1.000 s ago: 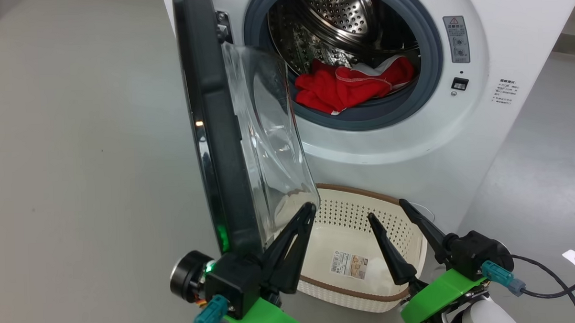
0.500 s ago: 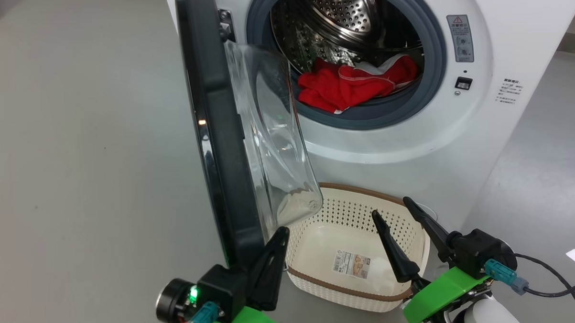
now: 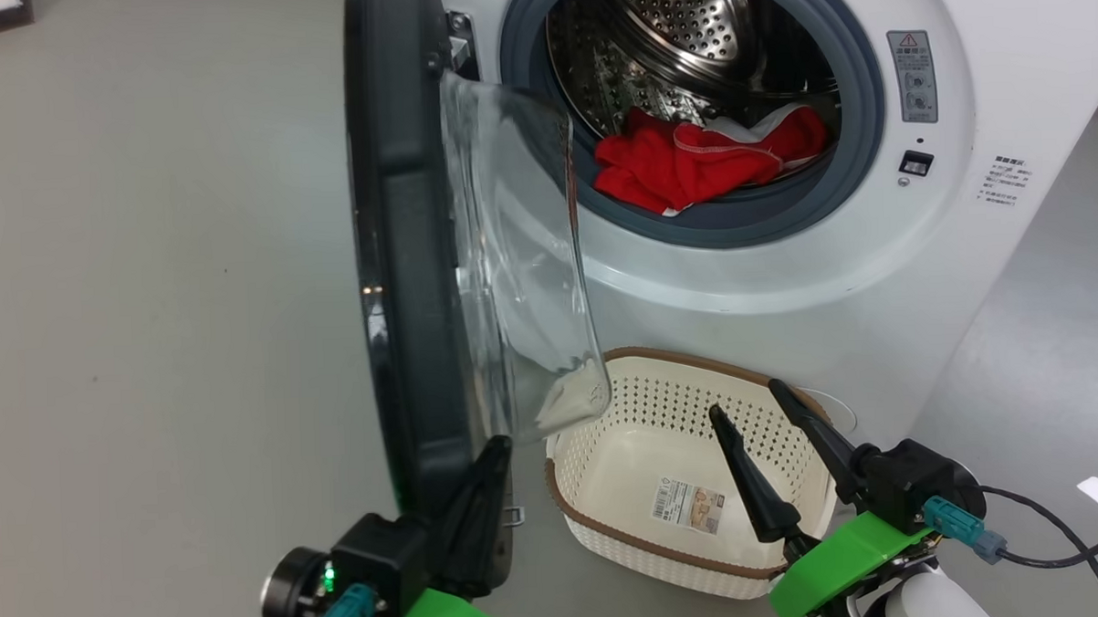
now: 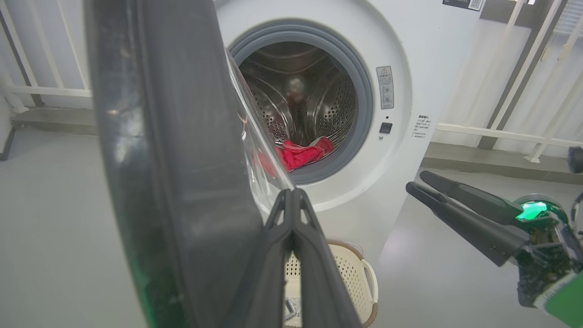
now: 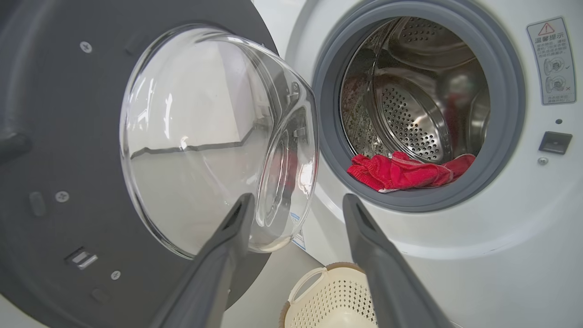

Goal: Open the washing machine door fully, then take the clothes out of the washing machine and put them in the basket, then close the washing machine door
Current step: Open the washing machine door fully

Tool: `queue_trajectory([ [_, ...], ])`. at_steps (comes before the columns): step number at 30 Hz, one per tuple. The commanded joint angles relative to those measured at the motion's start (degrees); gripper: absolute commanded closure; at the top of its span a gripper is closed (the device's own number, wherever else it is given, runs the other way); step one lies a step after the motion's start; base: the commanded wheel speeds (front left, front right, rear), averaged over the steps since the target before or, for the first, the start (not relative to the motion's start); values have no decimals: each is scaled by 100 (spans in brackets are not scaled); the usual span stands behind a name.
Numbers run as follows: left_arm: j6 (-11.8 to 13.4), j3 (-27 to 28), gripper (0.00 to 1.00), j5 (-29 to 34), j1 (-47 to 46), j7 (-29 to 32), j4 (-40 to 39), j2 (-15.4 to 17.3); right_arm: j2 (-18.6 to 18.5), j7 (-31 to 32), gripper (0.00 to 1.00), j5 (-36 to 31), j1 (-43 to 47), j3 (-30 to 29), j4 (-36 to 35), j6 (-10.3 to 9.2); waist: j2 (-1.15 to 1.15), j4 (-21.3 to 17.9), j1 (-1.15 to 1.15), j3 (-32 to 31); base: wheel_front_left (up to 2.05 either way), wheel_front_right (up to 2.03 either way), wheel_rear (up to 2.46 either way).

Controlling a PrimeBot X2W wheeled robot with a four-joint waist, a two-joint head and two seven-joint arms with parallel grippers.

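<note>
The left gripper [image 3: 494, 456] is clenched, its two fingers pressed together with nothing between them. The washing machine door [image 3: 401, 259] stands open just at its left side, with the black rim running close along the fingers; I cannot tell if they touch. The right gripper [image 3: 746, 400] is released, its jaws wide and empty. The basket [image 3: 662, 405] sits on the floor below its fingertips. The red clothes [image 3: 690, 162] lie inside the washing machine [image 3: 785, 273], well beyond both grippers.
</note>
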Motion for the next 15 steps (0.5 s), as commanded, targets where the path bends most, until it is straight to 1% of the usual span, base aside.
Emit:
queue_trajectory([
  [1, 175, 399, 100, -44, -62, -37, -126, 173, 28, -37, 0, 15, -263, 144, -120, 20, 0, 19, 0, -7, 0, 0, 0],
  [10, 454, 760, 100, -59, 101, -21, -260, 411, 28, -37, 0, 18, -269, 138, -92, 20, 0, 119, 0, -1, 0, 0, 0],
  [15, 603, 1062, 100, -120, 135, -81, -221, 549, 28, -37, 0, 17, -286, 147, -76, 20, 0, 169, 0, 23, 0, 0, 0],
])
